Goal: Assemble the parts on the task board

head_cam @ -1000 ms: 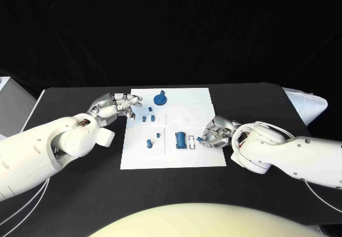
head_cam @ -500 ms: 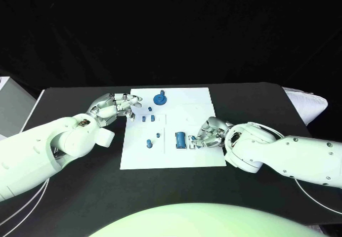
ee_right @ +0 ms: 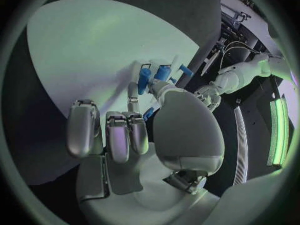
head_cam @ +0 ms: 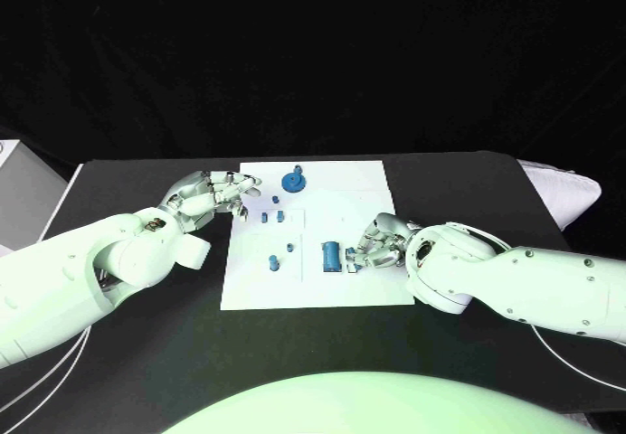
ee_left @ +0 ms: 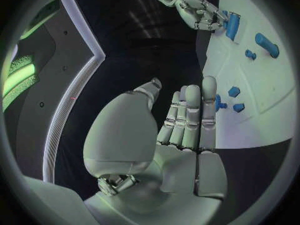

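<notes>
Where the head view looks down on the black counter, the task board lies as a smooth white rectangular plate at its middle, with no writing legible on it. Small blue parts sit on the board: a round disc-shaped one near the far edge, a pair of little pegs below it, a short stub, and a thick cylinder toward the near right. The left robot hand, silver and glossy, hovers at the board's left edge with fingers apart, holding nothing. The right robot hand is over the board just beside the cylinder; whether it grips anything cannot be told here.

In the left wrist view, the left robot hand shows straight, nearly parallel fingers with an empty palm, two blue pegs beyond them.

In the right wrist view, the right robot hand reaches one finger to blue cylinders on the board, its other fingers curled; a grip is not clear.
</notes>
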Action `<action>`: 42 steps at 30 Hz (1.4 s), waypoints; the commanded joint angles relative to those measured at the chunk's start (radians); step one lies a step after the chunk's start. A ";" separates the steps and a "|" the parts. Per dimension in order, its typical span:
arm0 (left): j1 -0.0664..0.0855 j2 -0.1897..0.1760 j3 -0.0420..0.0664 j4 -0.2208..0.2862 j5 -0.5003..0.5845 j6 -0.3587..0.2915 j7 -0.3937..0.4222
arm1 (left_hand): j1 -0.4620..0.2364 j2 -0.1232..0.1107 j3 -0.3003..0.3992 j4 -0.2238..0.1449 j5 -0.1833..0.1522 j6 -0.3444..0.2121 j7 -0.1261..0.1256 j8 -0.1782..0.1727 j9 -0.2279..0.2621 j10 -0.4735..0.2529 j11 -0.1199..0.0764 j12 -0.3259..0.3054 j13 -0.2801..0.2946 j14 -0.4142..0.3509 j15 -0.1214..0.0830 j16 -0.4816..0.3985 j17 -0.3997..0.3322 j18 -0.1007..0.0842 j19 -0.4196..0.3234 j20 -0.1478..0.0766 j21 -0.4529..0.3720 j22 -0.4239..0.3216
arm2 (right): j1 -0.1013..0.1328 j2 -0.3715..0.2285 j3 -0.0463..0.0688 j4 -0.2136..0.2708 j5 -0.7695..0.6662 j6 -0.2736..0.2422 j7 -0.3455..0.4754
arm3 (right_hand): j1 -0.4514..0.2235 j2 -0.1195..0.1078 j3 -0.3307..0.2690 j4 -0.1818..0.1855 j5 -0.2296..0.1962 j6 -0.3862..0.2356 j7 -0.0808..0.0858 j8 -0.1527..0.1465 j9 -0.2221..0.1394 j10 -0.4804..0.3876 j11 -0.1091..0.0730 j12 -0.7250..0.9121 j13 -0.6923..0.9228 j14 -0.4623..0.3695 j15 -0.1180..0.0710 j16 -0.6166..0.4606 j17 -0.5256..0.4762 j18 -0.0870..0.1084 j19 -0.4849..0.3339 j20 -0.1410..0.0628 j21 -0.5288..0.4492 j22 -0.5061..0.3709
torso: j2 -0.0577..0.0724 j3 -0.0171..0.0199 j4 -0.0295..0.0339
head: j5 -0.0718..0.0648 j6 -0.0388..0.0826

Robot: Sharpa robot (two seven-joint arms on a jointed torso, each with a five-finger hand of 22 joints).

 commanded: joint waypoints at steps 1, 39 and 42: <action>0.000 0.001 0.001 0.003 0.001 0.019 0.004 | -0.002 0.009 0.002 0.007 0.004 -0.009 0.001 0.005 0.001 -0.007 0.000 0.003 0.002 -0.008 0.000 0.004 -0.002 0.015 -0.006 -0.001 -0.006 -0.002 | -0.001 0.005 0.000 -0.002 -0.021 0.016 -0.005 | -0.011 0.001 -0.008 0.000 -0.002 -0.001 0.004 -0.004 -0.001 0.102 -0.002 0.005 0.262 0.103 -0.002 0.004 0.263 -0.019 0.022 -0.007 -0.004 0.126 | 0.000 -0.0002 0.0000 | 0.000 0.000; 0.000 0.006 0.001 -0.003 0.001 0.020 0.002 | -0.001 0.009 -0.001 0.011 0.004 -0.011 0.001 0.007 0.000 -0.010 0.000 0.006 0.002 -0.008 0.000 0.004 -0.002 0.015 -0.006 -0.001 -0.006 -0.002 | -0.004 0.011 0.000 -0.012 -0.010 0.007 0.008 | -0.100 0.059 -0.252 0.003 -0.025 0.002 0.004 -0.001 -0.008 0.102 -0.002 0.005 0.262 0.103 -0.001 0.004 0.263 -0.018 0.022 -0.006 -0.016 0.129 | -0.001 0.0003 0.0000 | 0.000 0.000; -0.001 0.006 0.001 -0.003 0.001 0.020 0.002 | -0.001 0.009 -0.001 0.011 0.004 -0.011 0.001 0.007 0.000 -0.010 0.000 0.006 0.002 -0.008 0.000 0.004 -0.002 0.015 -0.006 -0.001 -0.006 -0.002 | -0.005 0.000 0.000 -0.007 -0.010 -0.001 0.016 | -0.099 0.064 -0.254 0.002 -0.020 0.001 0.003 0.000 -0.008 0.102 -0.002 0.005 0.262 0.103 -0.001 0.004 0.263 -0.018 0.022 -0.006 -0.016 0.130 | -0.001 0.0006 0.0000 | 0.002 0.000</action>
